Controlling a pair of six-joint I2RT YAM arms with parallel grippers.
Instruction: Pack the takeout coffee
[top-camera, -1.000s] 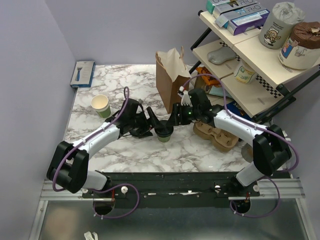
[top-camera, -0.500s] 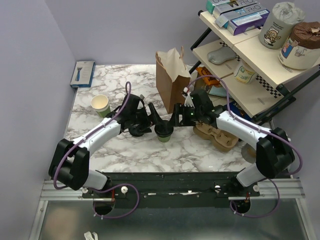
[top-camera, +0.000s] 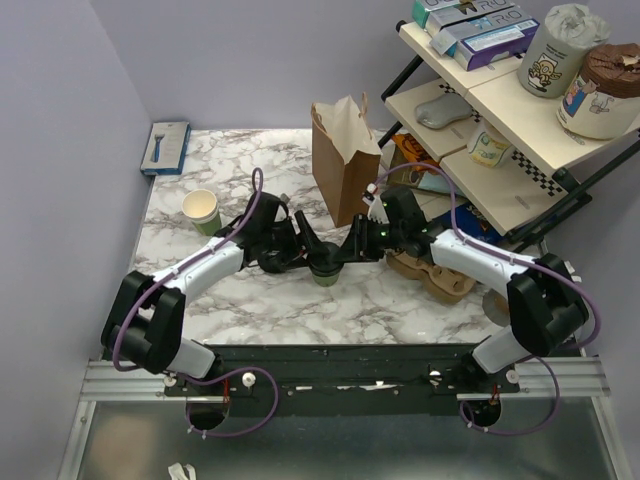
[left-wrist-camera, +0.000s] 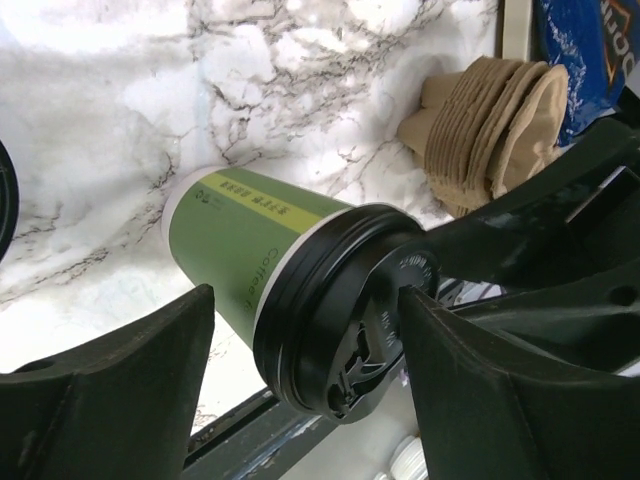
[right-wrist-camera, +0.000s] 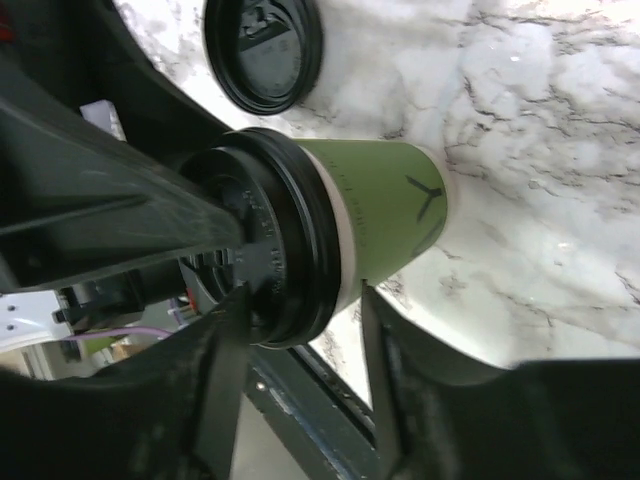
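Observation:
The takeout coffee (top-camera: 324, 270), a dark-green cup with a black lid, stands on the marble table (top-camera: 260, 300) between both grippers. In the left wrist view my left gripper (left-wrist-camera: 305, 295) is open. Its fingers straddle the lidded top of the coffee (left-wrist-camera: 250, 250), with a gap on the left side. In the right wrist view my right gripper (right-wrist-camera: 303, 290) is half open and closing around the lid of the coffee (right-wrist-camera: 385, 200). In the top view the left gripper (top-camera: 308, 247) and right gripper (top-camera: 343, 252) meet over the lid.
A tall brown paper bag (top-camera: 343, 160) stands open behind the cup. A lidless green cup (top-camera: 202, 210) is at the left. A brown pulp cup tray (top-camera: 432, 272) lies at the right. A spare black lid (right-wrist-camera: 262, 55) lies on the table. A shelf rack (top-camera: 500, 110) stands at the far right.
My right gripper has moved slightly toward the front and closed in on the cup's lid. My left arm has shifted slightly; the cup stays in place.

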